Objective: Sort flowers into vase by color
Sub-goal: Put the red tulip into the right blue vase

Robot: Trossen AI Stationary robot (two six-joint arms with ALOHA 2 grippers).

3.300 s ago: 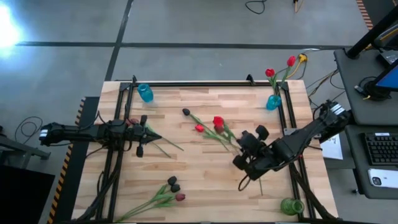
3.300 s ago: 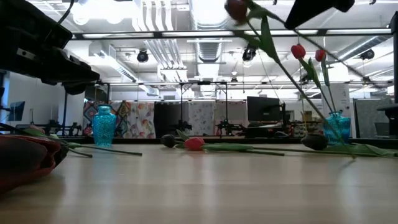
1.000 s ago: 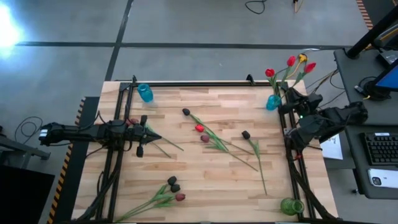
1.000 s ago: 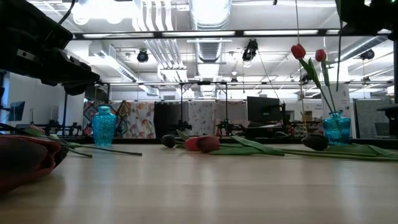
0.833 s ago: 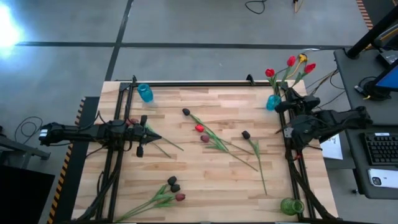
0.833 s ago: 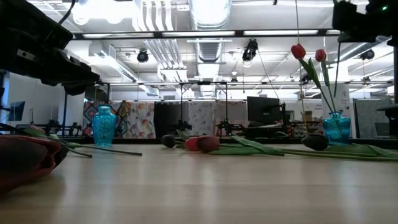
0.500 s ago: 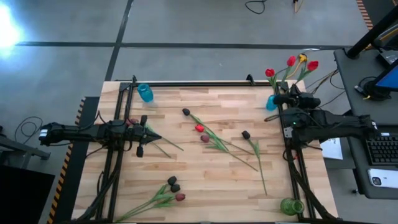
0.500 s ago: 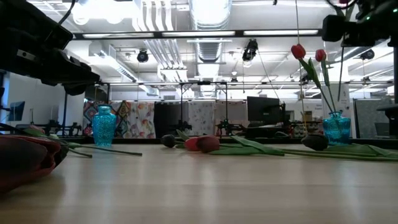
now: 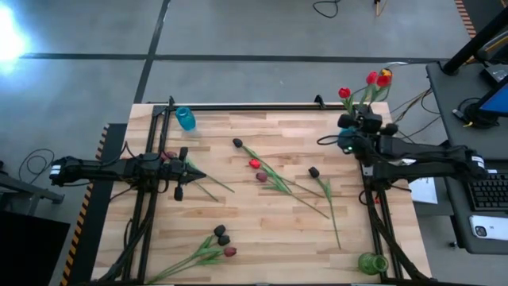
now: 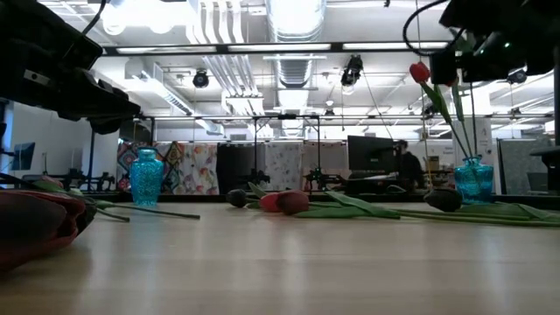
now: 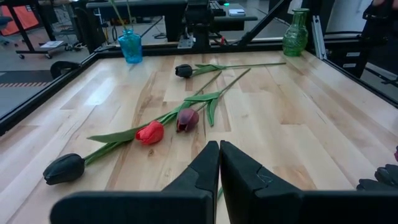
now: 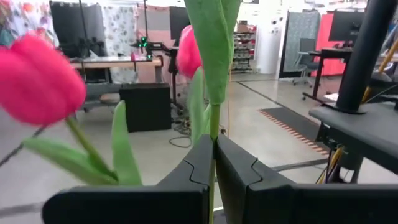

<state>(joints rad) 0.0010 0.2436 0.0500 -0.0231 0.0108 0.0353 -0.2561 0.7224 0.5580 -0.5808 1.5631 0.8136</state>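
Over at the far right corner of the desk (image 9: 262, 230), the right pincer (image 9: 359, 125) hovers directly above the blue vase (image 10: 473, 180), clamped tight on a green stem (image 12: 214, 127) that runs straight up between its closed fingers in the right wrist view. Red tulip heads (image 9: 371, 78) stand up out of that vase, fanning past the desk's far edge, and in the low view the red heads (image 10: 420, 72) sit just beside the dark pincer body.

Across on the left, the left pincer (image 9: 194, 175) rests low over the desk, fingers pressed together and holding nothing. Its wrist view looks out over a line of loose flowers: a black tulip (image 11: 64, 168), a red tulip (image 11: 150, 132) and a dark maroon tulip (image 11: 187, 119) lying close together mid-desk, with another black tulip (image 11: 183, 70) farther off.

From above, three more flowers (image 9: 222, 238) lie bunched near the front edge, two black heads and one maroon. A second blue vase (image 9: 186, 118) stands at the far left corner, and a green vase (image 9: 371, 263) at the near right corner.
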